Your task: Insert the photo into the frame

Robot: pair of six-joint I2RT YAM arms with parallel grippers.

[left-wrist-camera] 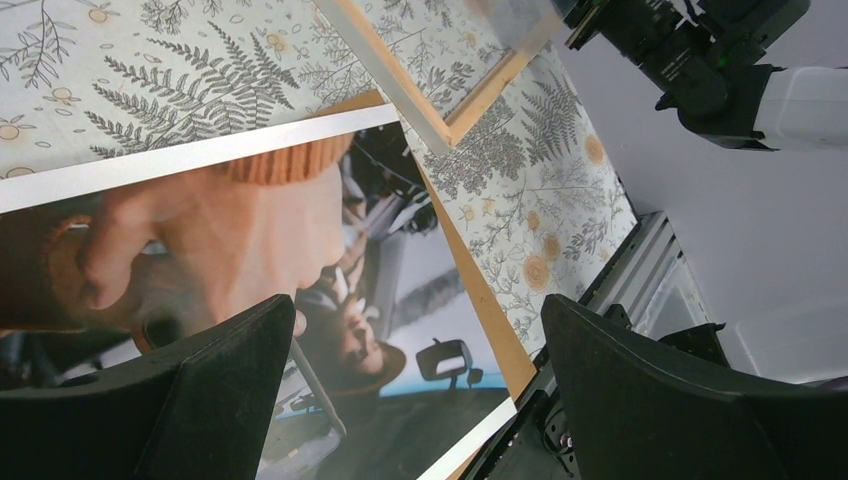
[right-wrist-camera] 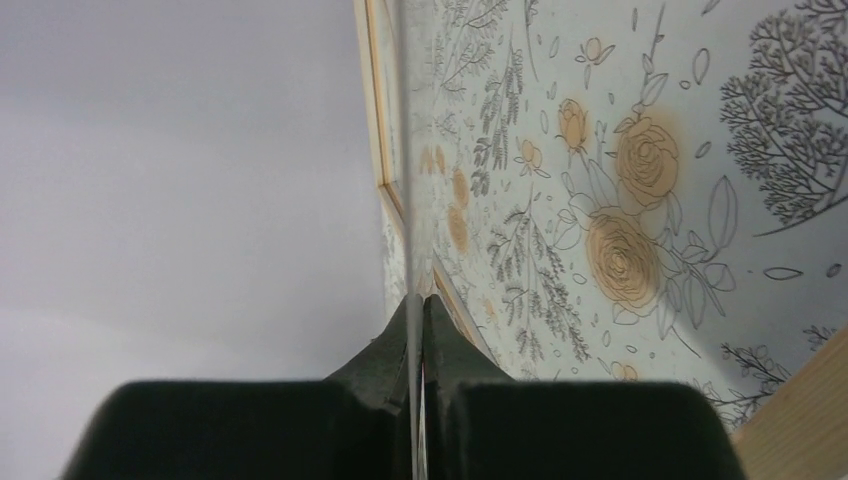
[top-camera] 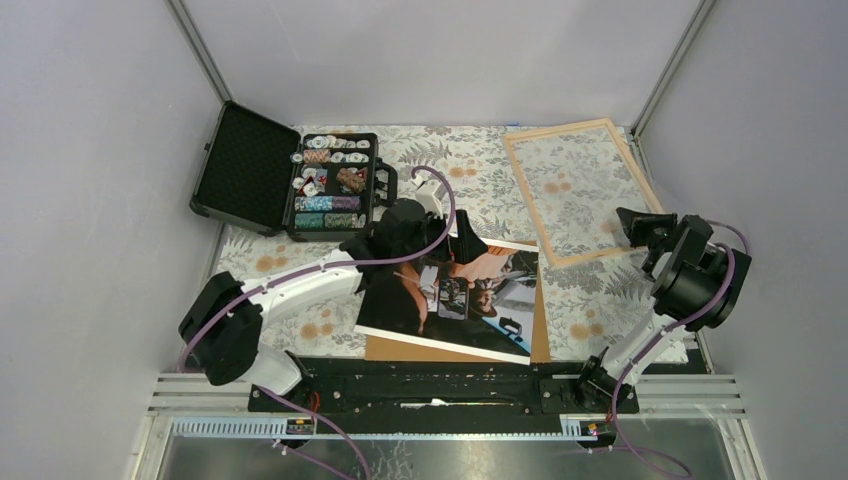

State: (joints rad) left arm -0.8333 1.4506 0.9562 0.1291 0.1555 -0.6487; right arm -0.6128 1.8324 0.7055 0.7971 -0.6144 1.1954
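From above, the photo (top-camera: pixel 455 295) lies flat on a brown board (top-camera: pixel 400 348) in the middle. The frame (top-camera: pixel 527 198) lies at the back right. The left gripper (top-camera: pixel 420 250) hangs over the photo. Its own camera shows its fingers (left-wrist-camera: pixel 230 390) spread wide, holding nothing. The right camera shows the right gripper (right-wrist-camera: pixel 418 310) pinched tight on the frame's thin clear pane (right-wrist-camera: pixel 405 150).

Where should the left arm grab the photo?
Take the photo by its near-left corner, which seems to poke past the board. It lies flat and thin, so a straight-down pinch has nothing to bite; the open left gripper would likely do better coming low from the left, one finger underneath.
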